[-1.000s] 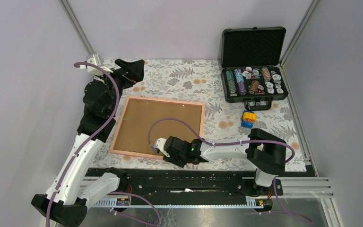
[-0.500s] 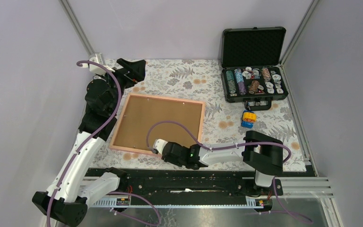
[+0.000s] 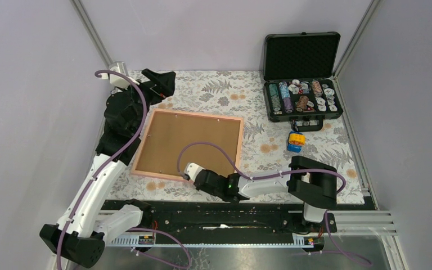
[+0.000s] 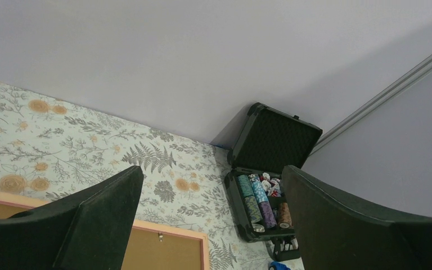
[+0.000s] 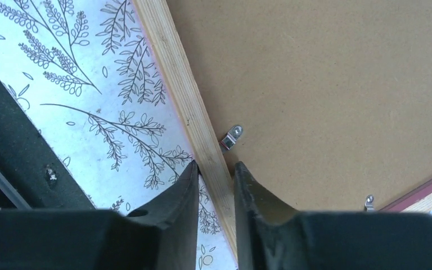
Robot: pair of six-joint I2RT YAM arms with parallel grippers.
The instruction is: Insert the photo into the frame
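Opening wide on the floral-cloth table (image 3: 214, 90), with the frame (image 5: 187, 104) lying flat on it, back side up, pink border showing. Filled edge to edge by a brown backing board (image 3: 187, 147). Off beyond the frame's far right corner, a black case (image 3: 302, 56), lid up, packed with chip stacks. Over to the left end effector (image 4: 211, 171): hanging above the table past the frame's far left corner, fingers spread wide, gripping nothing. And down at the frame's near edge, the right end effector (image 5: 215, 169): fingers narrowly parted, straddling the pale wood rail and pinching it, one on the cloth side, one on the board side. Right of the frame, well apart, a small blue and yellow block (image 3: 295, 141). Tiniest of all, a metal clip (image 5: 232, 136) on the board, just inside the frame's rail, just ahead of the board-side fingertip.
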